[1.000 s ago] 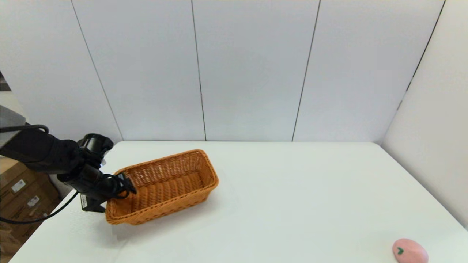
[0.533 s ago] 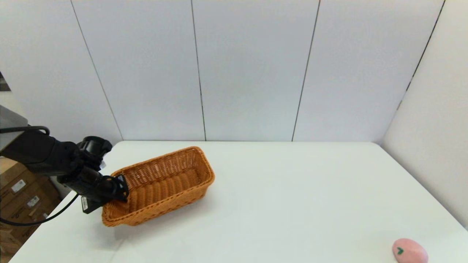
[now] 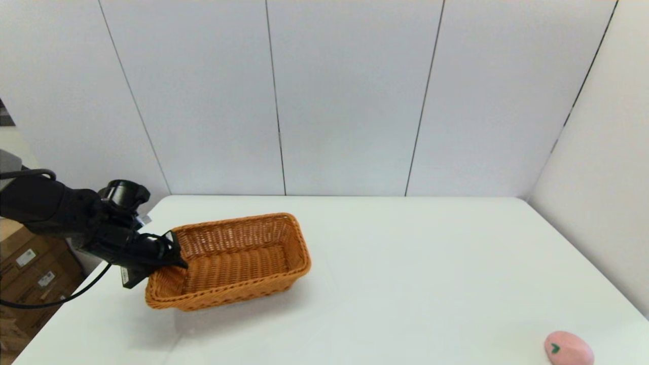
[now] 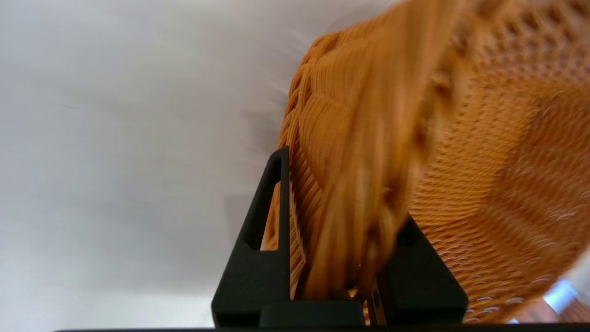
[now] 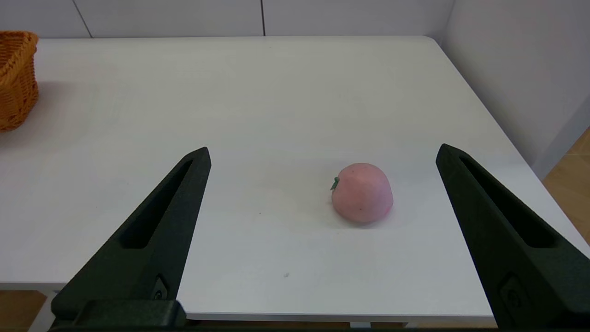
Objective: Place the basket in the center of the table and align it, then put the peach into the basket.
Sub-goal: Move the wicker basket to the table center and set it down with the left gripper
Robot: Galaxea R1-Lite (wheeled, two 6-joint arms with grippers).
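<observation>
The orange-brown wicker basket [image 3: 238,258] sits at the left of the white table [image 3: 405,263], its left end tipped up a little. My left gripper [image 3: 172,256] is shut on the basket's left short rim [image 4: 350,221], one finger inside and one outside the wall. The pale pink peach [image 3: 568,349] lies near the table's front right corner. In the right wrist view the peach [image 5: 362,192] rests on the table ahead of my right gripper [image 5: 322,154], which is open and back from it near the front edge. The right arm does not show in the head view.
White wall panels close off the back and right side of the table. Cardboard boxes [image 3: 30,274] stand on the floor beyond the table's left edge. The basket's far end [image 5: 16,78] shows at the edge of the right wrist view.
The left gripper has swung the basket round: its far end has moved right and toward me, so it lies less skewed. The peach and right gripper have stayed put.
</observation>
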